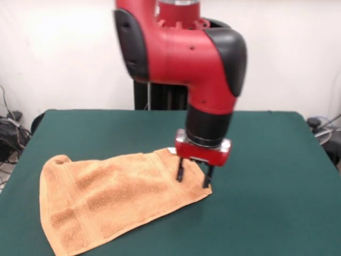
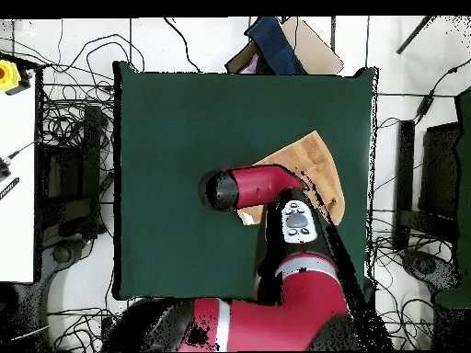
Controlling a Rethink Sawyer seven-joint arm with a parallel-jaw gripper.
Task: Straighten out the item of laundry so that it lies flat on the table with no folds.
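Observation:
The orange-tan towel [image 1: 117,197] lies on the green table [image 1: 266,160] at the front left, spread mostly flat but skewed, with its left end rumpled and slightly folded. A small white tag [image 1: 171,151] shows at its far edge. My gripper [image 1: 193,183] points straight down at the towel's right corner. It is open, with its fingers [image 1: 180,173] standing on or just above the cloth and nothing held. In the overhead view the arm [image 2: 262,188] covers the gripper and part of the towel [image 2: 317,165].
The pedestal [image 1: 160,96] stands at the table's far edge. In the overhead view, a cardboard box with dark cloth [image 2: 281,46] sits beyond the table's top edge. Cables [image 2: 64,138] and equipment surround the table [image 2: 184,119]. A white surface [image 2: 18,184] lies at the left.

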